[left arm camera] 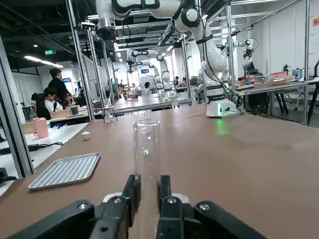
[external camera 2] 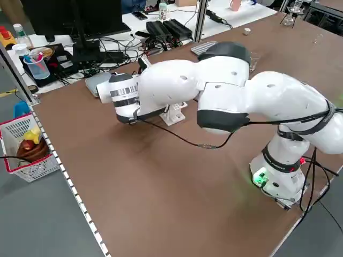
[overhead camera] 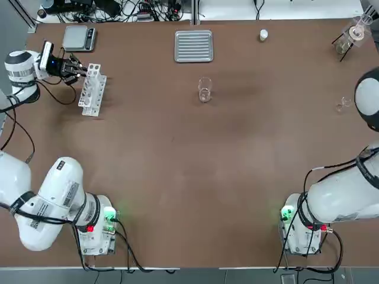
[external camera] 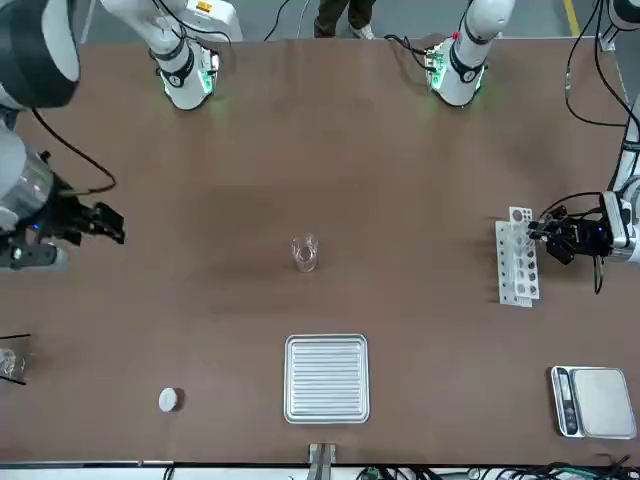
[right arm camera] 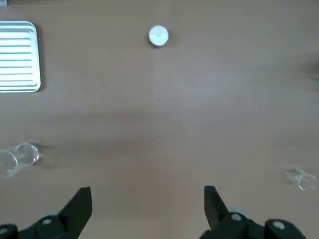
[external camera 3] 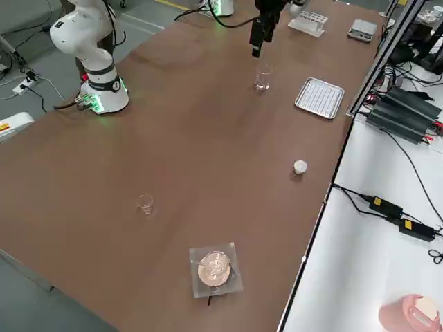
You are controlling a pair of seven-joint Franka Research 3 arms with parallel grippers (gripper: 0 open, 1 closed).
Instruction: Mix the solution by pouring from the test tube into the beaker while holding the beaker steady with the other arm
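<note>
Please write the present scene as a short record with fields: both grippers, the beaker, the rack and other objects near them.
left gripper: shut on the test tube, beside the white rack
right gripper: open, holding nothing, above the table
beaker: upright on the table, touched by neither gripper
ribbed tray: farther from the arm bases than the beaker
small white object: right of the tray
pouring: not yet begun

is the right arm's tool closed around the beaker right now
No, the right tool stands open with nothing between its fingers, and the beaker stands off to one side.
</note>
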